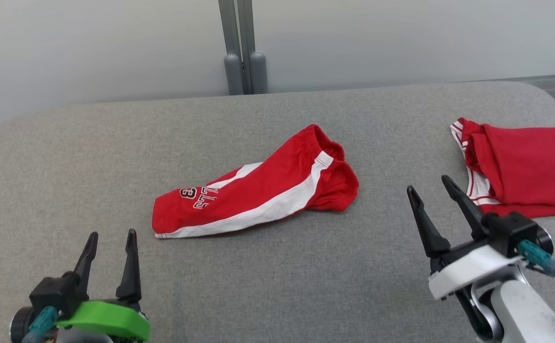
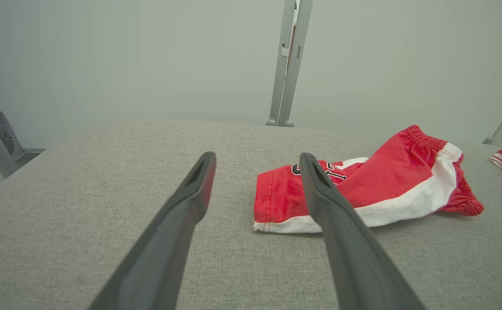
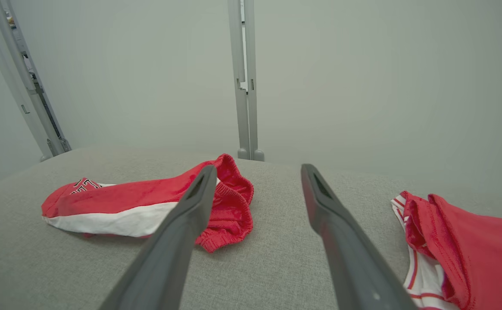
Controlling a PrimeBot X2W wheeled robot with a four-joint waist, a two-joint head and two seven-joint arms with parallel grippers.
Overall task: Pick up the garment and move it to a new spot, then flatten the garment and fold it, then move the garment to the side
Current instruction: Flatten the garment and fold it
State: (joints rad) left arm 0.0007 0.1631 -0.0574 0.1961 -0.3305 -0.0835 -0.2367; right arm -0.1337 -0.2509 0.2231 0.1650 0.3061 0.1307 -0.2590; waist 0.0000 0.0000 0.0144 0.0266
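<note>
The grey fabric-covered tabletop [image 1: 67, 157] spreads wide in front of the robot. The red shorts [image 1: 258, 190] lie near its middle, slanting from the near left up toward the far right, with bare cloth all round them. Off at the right edge sits a second red garment [image 1: 525, 166], folded flat, with white striped trim. That one worries me: the right claw [image 1: 427, 183] hovers just beside it, nearer to it than to the shorts. A careless reach could snag the wrong piece or drag its fold apart. The shorts are bunched and doubled over lengthwise rather than laid flat. A pinch from above might catch only the top layer and leave the rest hanging twisted, or catch every layer and make the flattening harder. The cloth looks thin and a little slippery. It has a broad white side stripe, and black-and-white lettering and a number near the hem at the left end. The gathered elastic waistband is humped up at the far right end, where the fabric rolls under. The right claw has its two dark fingers spread wide, leaning leftward, and holds nothing. The left claw [image 1: 111, 233] waits at the near left, likewise wide open and empty, well apart from the shorts.
</note>
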